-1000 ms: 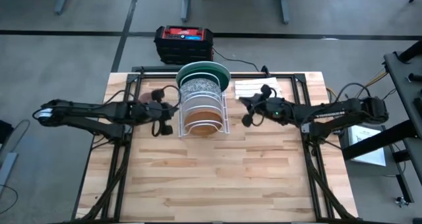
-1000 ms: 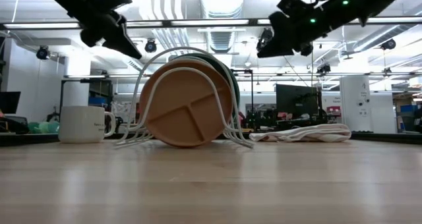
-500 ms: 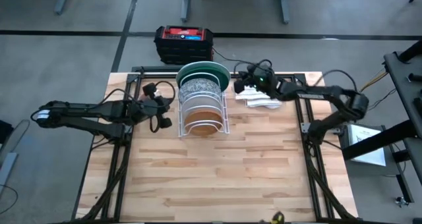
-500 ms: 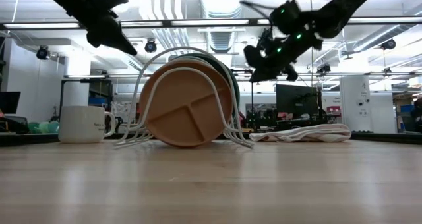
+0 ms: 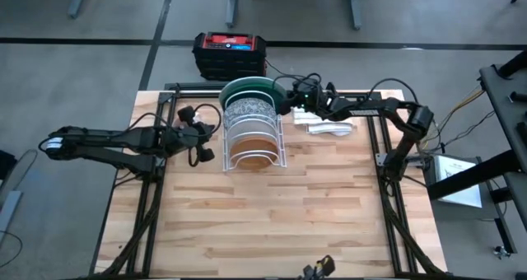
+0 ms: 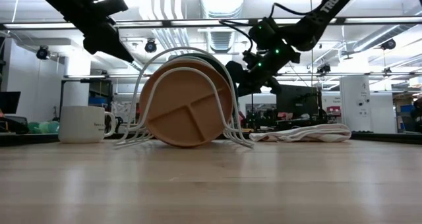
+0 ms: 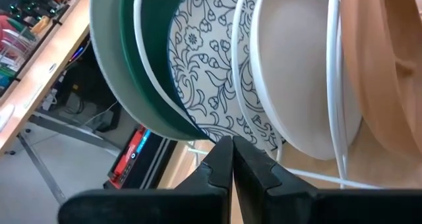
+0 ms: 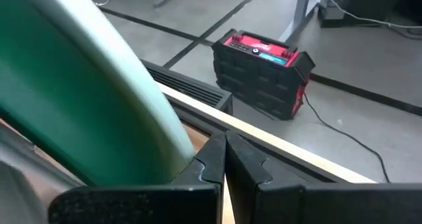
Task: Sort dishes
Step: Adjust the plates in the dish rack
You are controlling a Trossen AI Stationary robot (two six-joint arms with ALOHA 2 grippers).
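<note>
- We saw four round plates upright in a white wire rack [image 5: 280, 140] on the wooden table [image 5: 272, 222]: glossy dark green plate [image 5: 254, 86], grey-speckled plate [image 5: 250, 109], plain white plate [image 5: 250, 133], tan-brown plate [image 5: 251, 154].
- Right pincer [image 5: 295, 99], fingers together, sat beside the green rim.
- Left pincer [image 5: 206, 138], fingers together, waited beside the rack.

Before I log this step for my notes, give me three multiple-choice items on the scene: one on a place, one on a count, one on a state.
1. Where is the right pincer?
A. at the dark green plate's rim
B. over the mug
C. at the table's front edge

2. How many plates stand in the white wire rack?
A. two
B. four
C. six

3. How do the left pincer's fingers stand?
A. wide apart
B. closed together
C. around the tan plate

A: the high view shows it beside that rim.
B: green, patterned, white and tan.
B: its wrist view shows the tips meeting.
</note>
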